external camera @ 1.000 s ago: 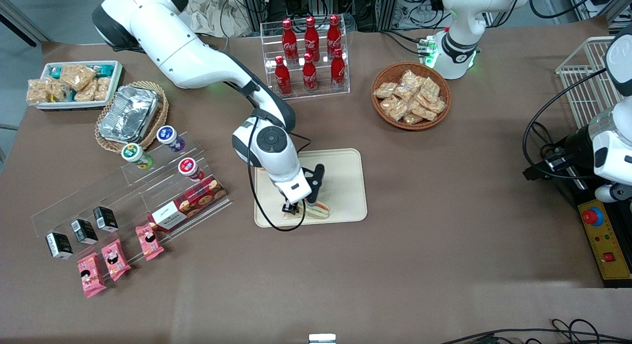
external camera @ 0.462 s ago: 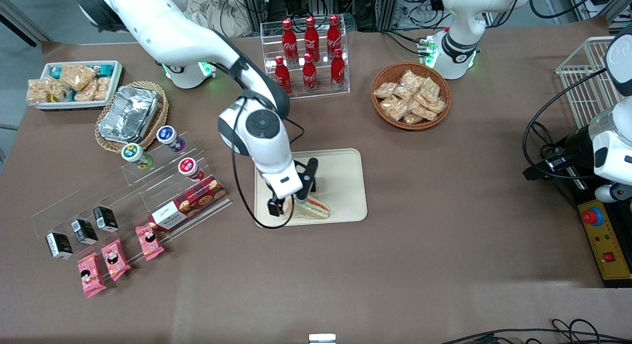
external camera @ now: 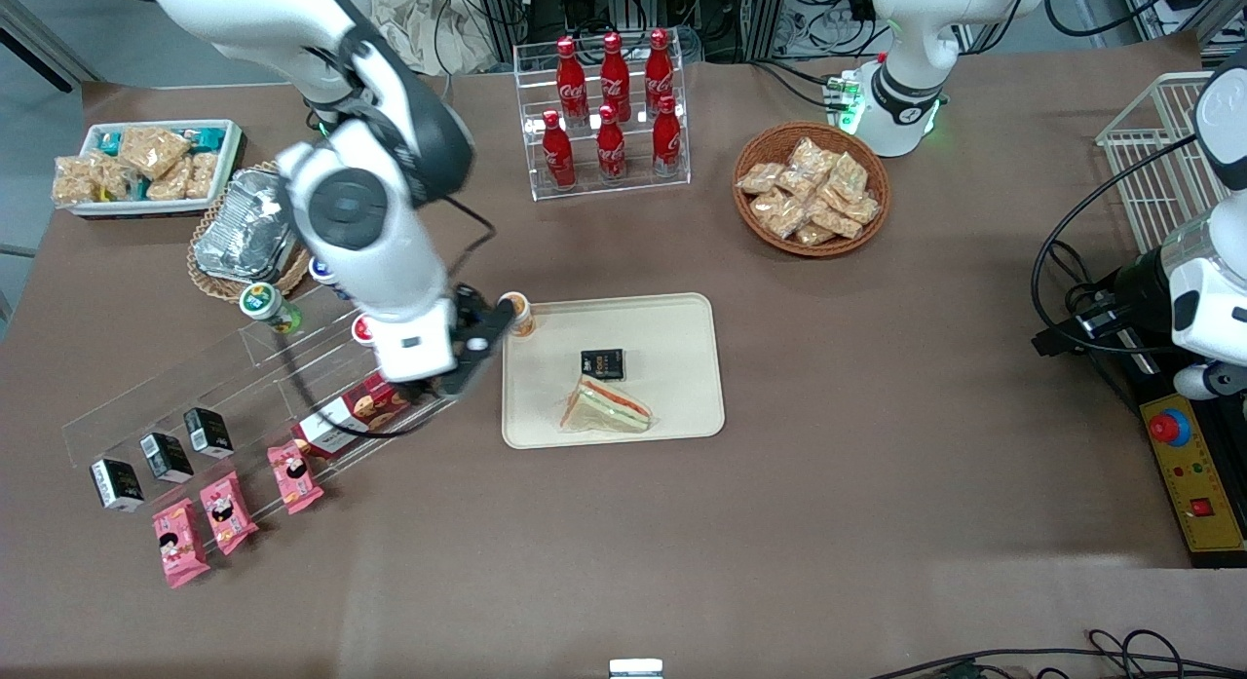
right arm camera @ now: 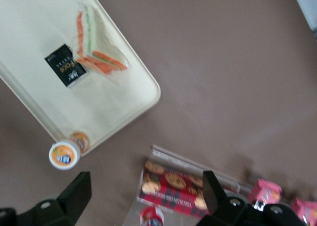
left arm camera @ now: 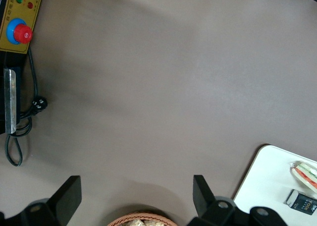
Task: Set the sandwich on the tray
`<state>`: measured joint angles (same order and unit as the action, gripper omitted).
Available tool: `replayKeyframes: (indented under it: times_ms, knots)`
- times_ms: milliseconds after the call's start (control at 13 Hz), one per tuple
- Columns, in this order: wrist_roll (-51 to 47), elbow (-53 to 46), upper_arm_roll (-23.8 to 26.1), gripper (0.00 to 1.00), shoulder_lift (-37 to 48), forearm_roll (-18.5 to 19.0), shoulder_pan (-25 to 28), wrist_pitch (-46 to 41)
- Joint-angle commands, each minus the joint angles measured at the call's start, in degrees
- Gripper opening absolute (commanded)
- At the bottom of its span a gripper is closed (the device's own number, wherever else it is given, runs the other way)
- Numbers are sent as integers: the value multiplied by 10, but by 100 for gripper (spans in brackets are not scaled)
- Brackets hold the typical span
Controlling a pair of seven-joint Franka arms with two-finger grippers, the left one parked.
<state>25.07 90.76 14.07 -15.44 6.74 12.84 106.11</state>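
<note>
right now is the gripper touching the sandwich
Apart. The front view shows the gripper open above the cookie box, off the tray, with bare tray between it and the sandwich.

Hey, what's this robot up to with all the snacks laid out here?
It is loading a lunch tray. The sandwich already lies on the cream tray, just nearer the front camera than a small black packet. The gripper is open and holds nothing; it hangs off the tray above the clear display rack, near the red cookie box. A small orange-lidded cup stands at the tray's corner.
</note>
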Motion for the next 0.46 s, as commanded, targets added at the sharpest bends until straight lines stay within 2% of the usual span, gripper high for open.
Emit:
replayKeyframes:
  times_ms: [0,77,385]
  knots:
    - [5,10,3,100,57,-59,-72,-50]
    - [5,10,3,100,74,-77,-102,-68]
    - [4,7,-15,100,125,-80,-180,-138]
